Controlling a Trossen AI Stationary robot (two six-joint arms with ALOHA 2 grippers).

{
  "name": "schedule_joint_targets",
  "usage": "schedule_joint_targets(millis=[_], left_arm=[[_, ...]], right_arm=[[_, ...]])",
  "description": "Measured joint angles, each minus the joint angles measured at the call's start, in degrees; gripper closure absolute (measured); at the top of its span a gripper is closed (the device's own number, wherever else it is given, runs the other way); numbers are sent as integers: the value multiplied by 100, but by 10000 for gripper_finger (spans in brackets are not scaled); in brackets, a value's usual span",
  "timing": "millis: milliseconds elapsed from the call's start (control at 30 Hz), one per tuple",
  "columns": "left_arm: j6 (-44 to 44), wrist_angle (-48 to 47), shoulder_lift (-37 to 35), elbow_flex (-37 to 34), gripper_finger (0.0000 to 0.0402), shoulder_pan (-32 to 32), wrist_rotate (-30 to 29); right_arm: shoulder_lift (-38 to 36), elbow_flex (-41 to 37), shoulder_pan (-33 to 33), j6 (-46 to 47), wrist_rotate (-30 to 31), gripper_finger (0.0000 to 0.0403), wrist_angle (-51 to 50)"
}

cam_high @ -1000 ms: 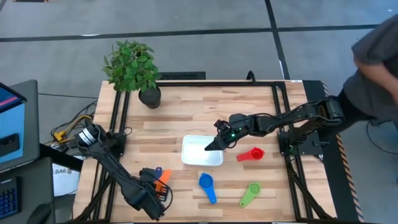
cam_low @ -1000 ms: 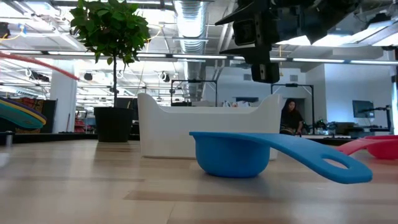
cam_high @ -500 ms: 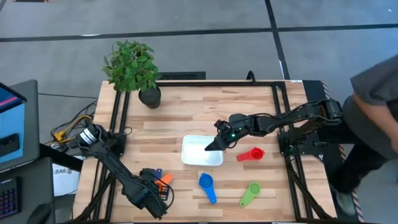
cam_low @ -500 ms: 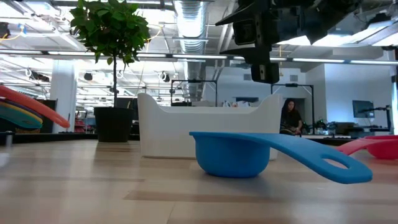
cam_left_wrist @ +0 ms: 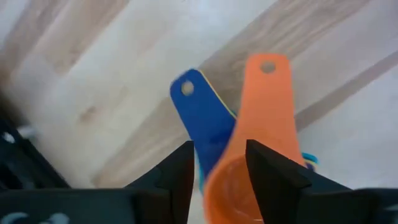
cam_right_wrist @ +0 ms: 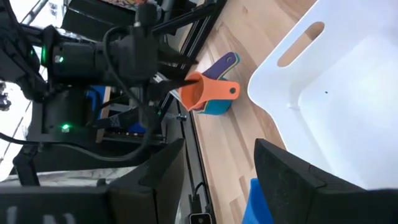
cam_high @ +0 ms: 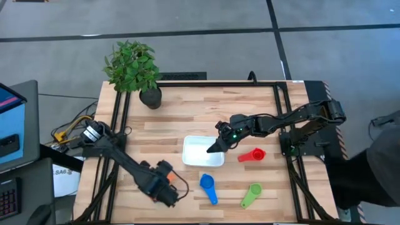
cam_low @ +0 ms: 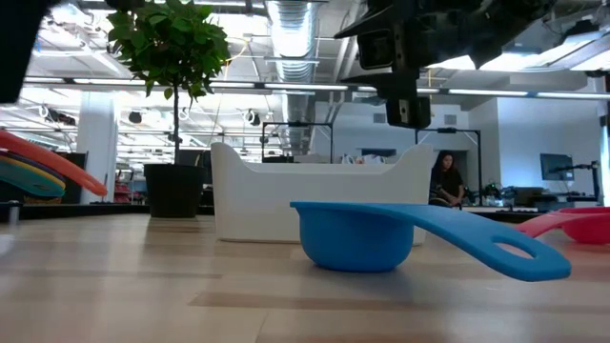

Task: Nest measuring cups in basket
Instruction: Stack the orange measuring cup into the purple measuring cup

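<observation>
My left gripper (cam_high: 167,182) is near the table's near-left corner, part open over the orange measuring cup (cam_right_wrist: 199,90). That cup sits nested on the dark blue cup (cam_left_wrist: 202,112), with a yellow edge (cam_left_wrist: 219,101) and the light blue cup (cam_right_wrist: 214,107) underneath. My right gripper (cam_high: 212,149) hangs open and empty above the right part of the white basket (cam_high: 194,140). The blue cup (cam_high: 207,182), green cup (cam_high: 252,192) and red cup (cam_high: 255,154) lie open side up on the wood, near and right of the basket. My left gripper is part open just above the orange cup's bowl (cam_left_wrist: 233,186), coming from the table's left edge. The orange handle (cam_left_wrist: 264,93) points away from the gripper. The cup sits in the nested stack.
A potted plant (cam_high: 134,69) stands at the far-left corner. Black frame rails (cam_high: 284,112) run along the table's sides. A person in dark clothes (cam_high: 387,162) stands off the right edge. Bare wood lies far of the basket and between it and the stack.
My left arm has moved slightly toward the table's right, bringing its gripper over the stack. The orange cup's handle has dropped onto the light blue one in the low view. The person has moved along the right edge toward the near side.
</observation>
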Motion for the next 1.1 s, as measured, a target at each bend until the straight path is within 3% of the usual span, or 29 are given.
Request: schedule_joint_targets(millis=[233, 433, 700, 900, 1100], left_arm=[[1602, 94, 6, -159, 294, 314, 97], [2415, 369, 6, -161, 310, 506, -13], [2468, 480, -22, -161, 308, 754, 346], [2473, 573, -33, -161, 280, 887, 581], [2551, 945, -33, -161, 243, 920, 633]], right_arm=[[0, 0, 4, 4, -31, 189, 1], [0, 2, 25, 5, 79, 194, 2], [0, 2, 197, -126, 90, 194, 2], [-189, 9, 164, -165, 74, 197, -40], [-810, 4, -53, -537, 31, 194, -780]])
